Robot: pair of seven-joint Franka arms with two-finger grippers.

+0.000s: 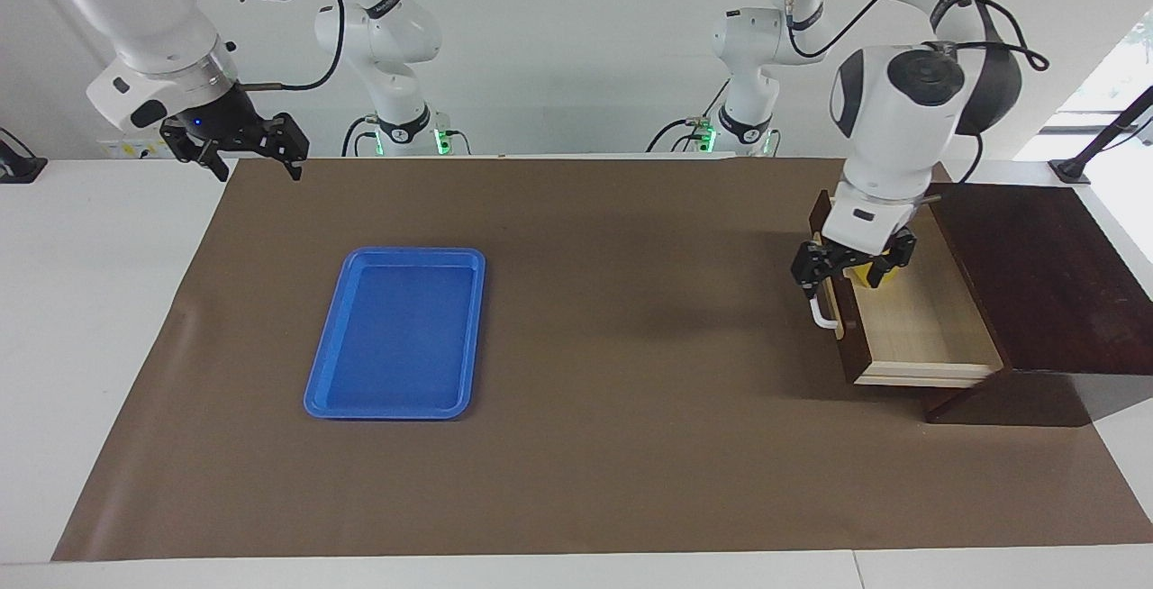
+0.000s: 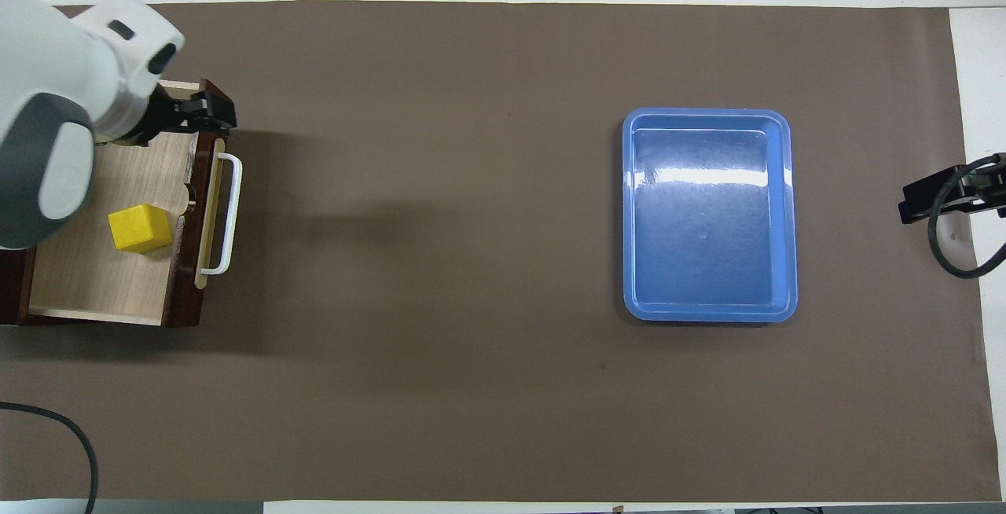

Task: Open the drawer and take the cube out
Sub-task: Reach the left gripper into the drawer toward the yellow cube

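Drawer stands pulled open at the left arm's end of the bench; the left gripper hangs over its front edge, fingers spread wide and empty, half hiding the yellow cube. The right gripper waits raised, fingers wide.

From overhead, the cube lies inside the drawer, with the blue tray well apart.

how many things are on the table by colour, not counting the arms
yellow: 1, the cube
blue: 1, the tray
dark brown: 1, the drawer, pulled open with the cube in it
total: 3
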